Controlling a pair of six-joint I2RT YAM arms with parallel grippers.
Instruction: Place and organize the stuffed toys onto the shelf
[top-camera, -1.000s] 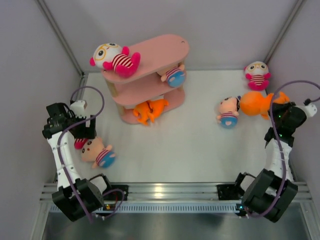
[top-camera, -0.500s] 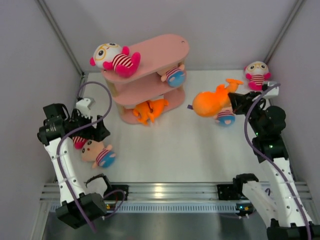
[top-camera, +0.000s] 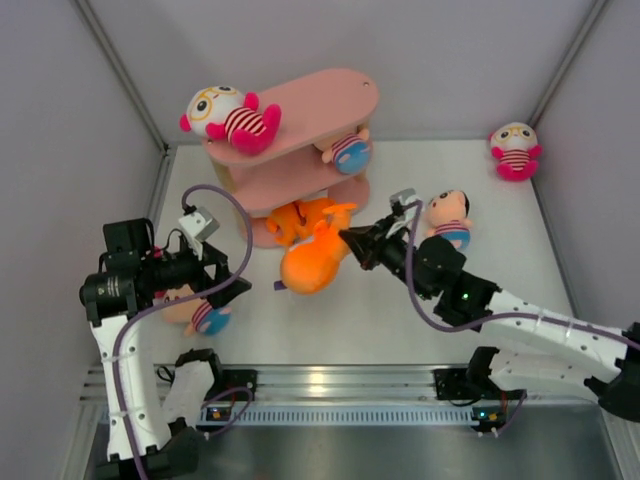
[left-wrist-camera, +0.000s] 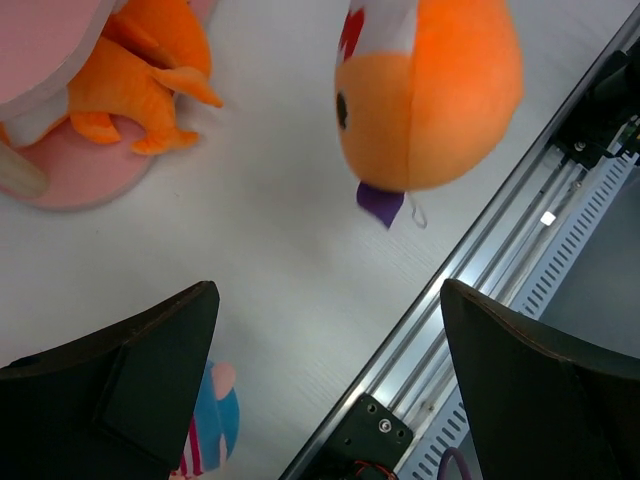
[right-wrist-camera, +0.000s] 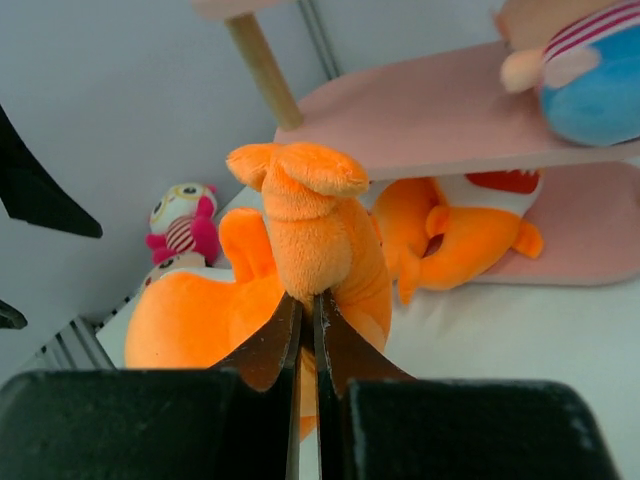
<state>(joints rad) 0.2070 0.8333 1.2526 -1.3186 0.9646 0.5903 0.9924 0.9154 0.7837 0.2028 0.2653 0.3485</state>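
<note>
The pink shelf (top-camera: 300, 105) stands at the back left. A white-headed doll (top-camera: 225, 115) lies on its top board, a peach-headed doll (top-camera: 347, 152) on the middle one, an orange shark (top-camera: 295, 218) on the bottom one. My right gripper (top-camera: 350, 241) is shut on the tail of a second orange shark (top-camera: 312, 262), held just in front of the shelf; the pinch shows in the right wrist view (right-wrist-camera: 308, 305). My left gripper (top-camera: 218, 272) is open and empty above a peach-headed doll (top-camera: 203, 313), whose blue bottom shows in the left wrist view (left-wrist-camera: 212, 420).
Another peach-headed doll (top-camera: 447, 218) lies on the table behind my right arm. A white-headed doll (top-camera: 515, 150) sits at the far right corner. Another white-headed doll (right-wrist-camera: 182, 222) lies by my left arm. The aluminium rail (top-camera: 330, 385) runs along the near edge.
My right arm has swung left with the orange shark, from the right wall to the front of the shelf. My left gripper has moved right, over the peach-headed doll.
</note>
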